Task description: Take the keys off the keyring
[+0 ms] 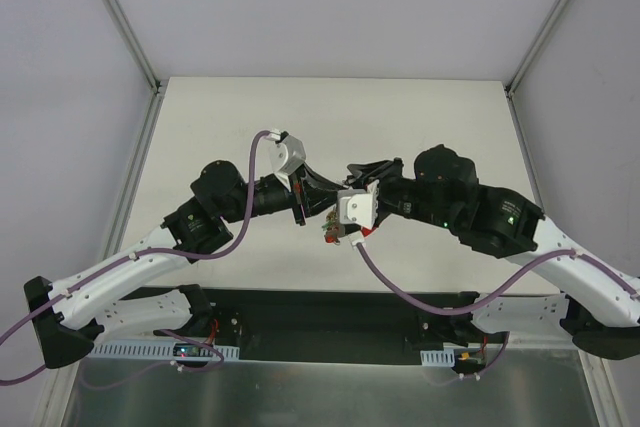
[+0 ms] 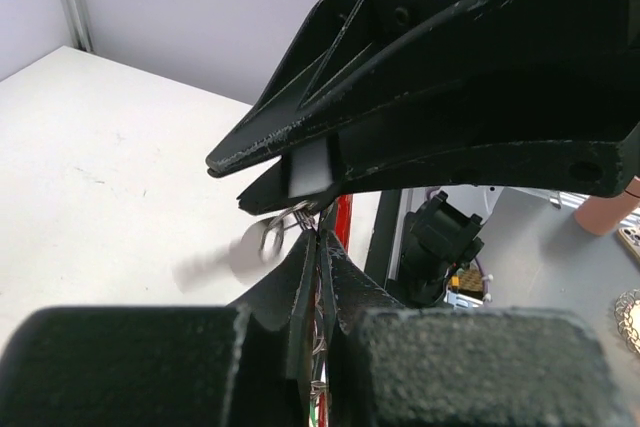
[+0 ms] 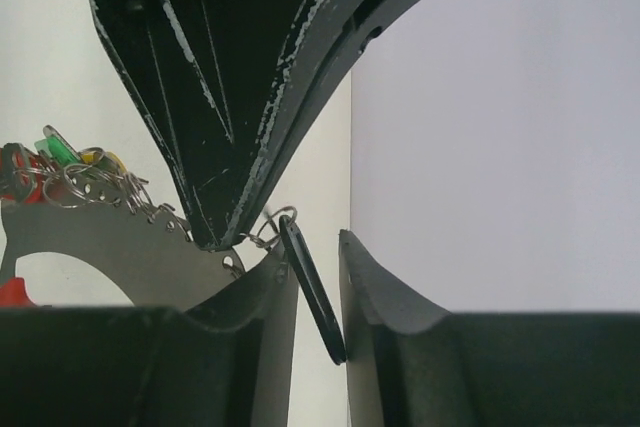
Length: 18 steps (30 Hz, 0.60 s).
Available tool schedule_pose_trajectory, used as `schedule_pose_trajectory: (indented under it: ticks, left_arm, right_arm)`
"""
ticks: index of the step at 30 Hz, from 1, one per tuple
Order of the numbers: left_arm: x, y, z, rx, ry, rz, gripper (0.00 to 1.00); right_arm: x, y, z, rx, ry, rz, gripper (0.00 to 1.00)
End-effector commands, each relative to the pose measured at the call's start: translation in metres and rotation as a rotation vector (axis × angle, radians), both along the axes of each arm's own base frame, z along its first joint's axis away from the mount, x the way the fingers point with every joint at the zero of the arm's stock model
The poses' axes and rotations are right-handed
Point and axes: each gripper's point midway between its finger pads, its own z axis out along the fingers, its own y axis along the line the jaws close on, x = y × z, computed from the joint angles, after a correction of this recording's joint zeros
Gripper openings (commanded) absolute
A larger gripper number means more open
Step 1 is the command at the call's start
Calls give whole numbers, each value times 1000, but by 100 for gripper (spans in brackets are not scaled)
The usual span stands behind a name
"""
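As both arms meet above the table (image 2: 100, 147), the left hand (image 2: 318, 265) is clamped shut at the keyring (image 3: 272, 224), with the keys (image 3: 60, 162) bunched just beside it. The right hand (image 3: 315, 247) has its fingers apart about a dark flat tab (image 3: 312, 292); whether they grip it cannot be told. One key is apparently being worked off, which next calls for a firm pinch and a pull along the ring.

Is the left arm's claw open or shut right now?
Shut: in its own wrist view the left claw shows fingers pressed together, no gap, nipping the keyring.
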Motion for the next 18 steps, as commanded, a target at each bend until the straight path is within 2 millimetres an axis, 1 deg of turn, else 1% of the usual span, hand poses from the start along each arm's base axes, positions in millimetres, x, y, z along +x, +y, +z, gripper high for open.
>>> schedule_pose_trajectory:
  ticks: [1, 3, 6, 8, 9, 11, 12, 16, 18]
  left_arm:
    - [4, 3, 28, -83, -76, 15, 0]
    - [3, 3, 28, -88, -76, 14, 0]
    - [3, 3, 29, -95, -80, 12, 0]
    - [4, 2, 27, -94, -82, 9, 0]
    - [4, 2, 27, -94, -83, 8, 0]
    - [3, 1, 28, -97, -83, 3, 0]
    - [3, 1, 27, -96, -82, 1, 0]
    - [4, 1, 27, -98, -84, 4, 0]
    - [3, 1, 28, -105, -90, 1, 0]
  right_arm:
    - [1, -4, 21, 9, -61, -1, 27]
    - [1, -6, 27, 11, -81, -4, 30]
    - [-1, -7, 30, 17, -77, 5, 31]
    - [-3, -6, 26, 0, -77, 20, 36]
    - [-2, -6, 25, -13, -84, 22, 40]
    - [-1, -7, 19, -48, -97, 24, 42]
    - [0, -8, 20, -56, -112, 22, 44]
    - [1, -7, 27, -46, -123, 18, 45]
    - [0, -6, 28, -43, -120, 26, 43]
